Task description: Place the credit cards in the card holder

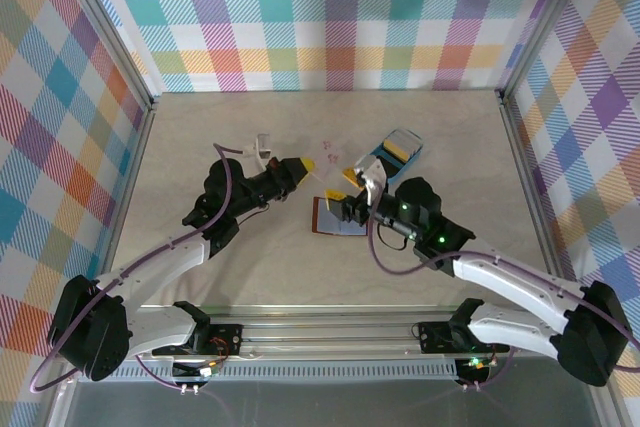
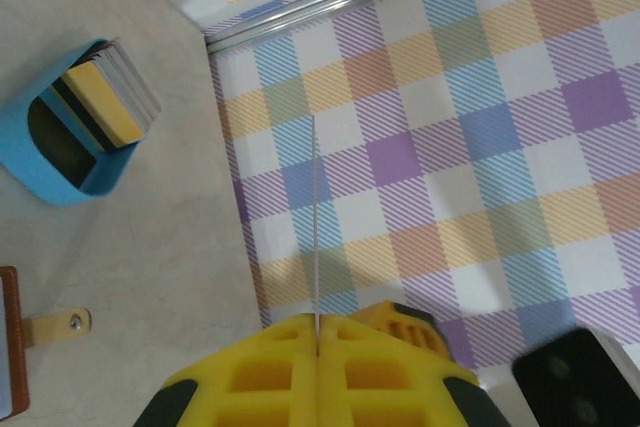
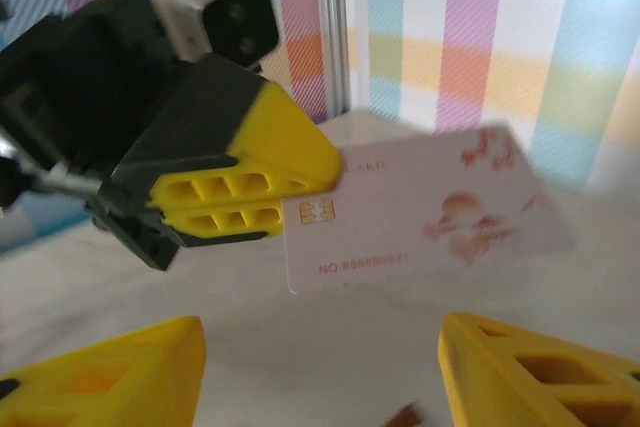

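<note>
Cards (image 2: 108,97) on edge inside blue tray (image 2: 58,190)

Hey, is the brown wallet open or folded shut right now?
Open. The wallet lies flat with its pale blue lining facing up, and its snap tab sticks out unfastened.
</note>
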Motion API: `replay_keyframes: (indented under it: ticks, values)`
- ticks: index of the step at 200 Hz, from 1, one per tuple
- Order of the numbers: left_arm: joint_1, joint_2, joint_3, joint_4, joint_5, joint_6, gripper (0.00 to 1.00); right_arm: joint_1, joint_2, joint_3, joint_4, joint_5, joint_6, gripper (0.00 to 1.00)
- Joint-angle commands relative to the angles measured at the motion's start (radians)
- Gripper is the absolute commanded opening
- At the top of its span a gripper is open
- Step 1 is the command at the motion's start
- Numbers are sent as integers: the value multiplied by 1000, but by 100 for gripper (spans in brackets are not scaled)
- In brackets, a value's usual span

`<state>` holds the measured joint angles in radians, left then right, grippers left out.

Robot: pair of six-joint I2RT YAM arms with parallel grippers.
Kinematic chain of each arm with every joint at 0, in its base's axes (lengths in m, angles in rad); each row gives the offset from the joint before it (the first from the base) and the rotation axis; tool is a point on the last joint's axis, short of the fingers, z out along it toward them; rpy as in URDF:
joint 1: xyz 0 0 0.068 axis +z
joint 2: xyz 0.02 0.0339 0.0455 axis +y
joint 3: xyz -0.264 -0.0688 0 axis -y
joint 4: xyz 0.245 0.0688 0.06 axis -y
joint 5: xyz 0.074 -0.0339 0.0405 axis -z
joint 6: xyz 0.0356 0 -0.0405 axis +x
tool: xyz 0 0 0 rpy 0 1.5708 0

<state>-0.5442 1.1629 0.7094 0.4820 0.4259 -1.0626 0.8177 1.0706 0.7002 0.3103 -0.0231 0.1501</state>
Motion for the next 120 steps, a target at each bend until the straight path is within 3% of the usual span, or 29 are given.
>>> replay_keyframes:
  ticks: [1,44,120]
  values:
    - [4,-5,-4,-22,-24,57,0,-3,46,50,-85,-80,484,59]
    - [4,-40,-35,-40,-52,75,0,-55,94,-8,152,-214,838,45]
    - [4,-54,-60,-21,-88,84,0,-71,161,7,231,-275,1029,47]
